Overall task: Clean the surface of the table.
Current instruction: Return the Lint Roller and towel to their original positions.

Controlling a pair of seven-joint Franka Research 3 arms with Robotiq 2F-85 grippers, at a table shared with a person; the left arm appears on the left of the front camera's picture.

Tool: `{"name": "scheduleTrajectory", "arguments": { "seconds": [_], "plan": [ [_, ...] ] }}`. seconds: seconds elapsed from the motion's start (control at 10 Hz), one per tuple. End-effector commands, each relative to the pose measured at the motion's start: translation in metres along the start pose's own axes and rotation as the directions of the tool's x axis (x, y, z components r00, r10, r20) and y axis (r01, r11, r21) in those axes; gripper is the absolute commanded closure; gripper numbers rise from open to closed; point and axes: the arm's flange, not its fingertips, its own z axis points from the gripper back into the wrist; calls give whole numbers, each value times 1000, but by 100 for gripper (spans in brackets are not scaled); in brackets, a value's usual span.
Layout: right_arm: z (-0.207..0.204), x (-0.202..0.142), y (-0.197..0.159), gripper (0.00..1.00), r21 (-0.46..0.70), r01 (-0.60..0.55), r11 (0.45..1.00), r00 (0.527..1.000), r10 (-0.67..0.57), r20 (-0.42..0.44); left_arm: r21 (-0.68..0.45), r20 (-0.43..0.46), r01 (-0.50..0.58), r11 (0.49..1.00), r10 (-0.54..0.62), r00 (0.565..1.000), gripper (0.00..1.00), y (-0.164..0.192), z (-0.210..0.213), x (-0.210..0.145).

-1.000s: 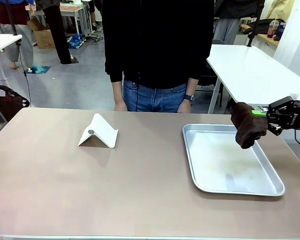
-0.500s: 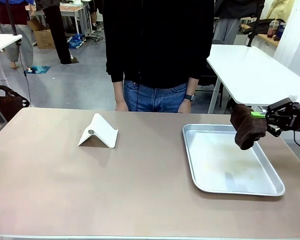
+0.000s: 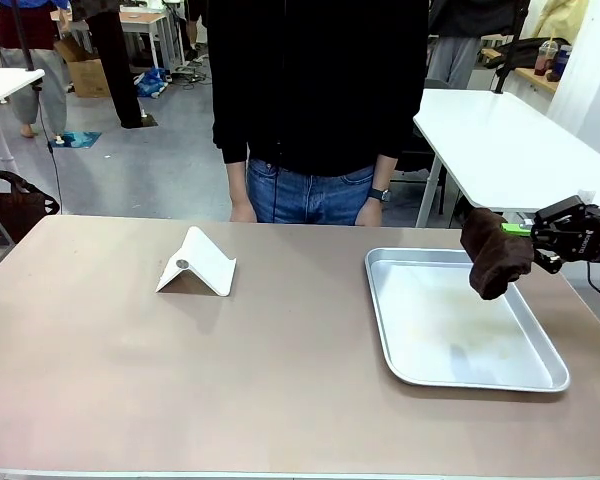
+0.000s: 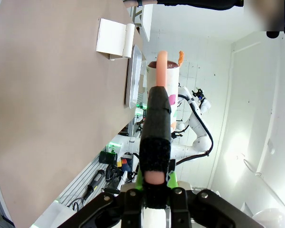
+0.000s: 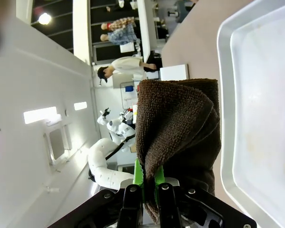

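Observation:
The beige-brown table (image 3: 180,370) spans the front view. At its right edge my right gripper (image 3: 528,232) is shut on a dark brown cloth (image 3: 495,258), which hangs just above the right rim of a silver tray (image 3: 460,378). In the right wrist view the folded cloth (image 5: 178,123) bulges out between the green pads, with the tray (image 5: 226,95) beside it. In the left wrist view my left gripper (image 4: 154,184) is shut on a white spray bottle with a black and pink head, held off the table (image 4: 52,95).
A white folded stand (image 3: 197,263) sits left of the table's centre. A person (image 3: 315,100) in a black top stands at the far edge, hands down by the table. A white table (image 3: 510,140) stands behind on the right.
The right gripper and its cloth have shifted only very slightly; everything else is as before.

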Motion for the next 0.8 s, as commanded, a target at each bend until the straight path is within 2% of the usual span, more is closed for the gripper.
{"name": "scheduleTrajectory", "arguments": {
  "seconds": [0.0,0.4,0.7],
  "plan": [
    [0,1,6,90,9,7,1000,1000,-7,9,-2,-13,-6,1000,6,1000,80,-4,2,-4],
    [-7,-2,6,90,9,-19,1000,1000,19,19,0,0,0,1000,0,1000,80,0,0,0],
    [-84,3,36,90,-40,-66,997,998,66,-1,153,-56,65,986,-57,997,80,-82,-82,-8]
  ]
}}
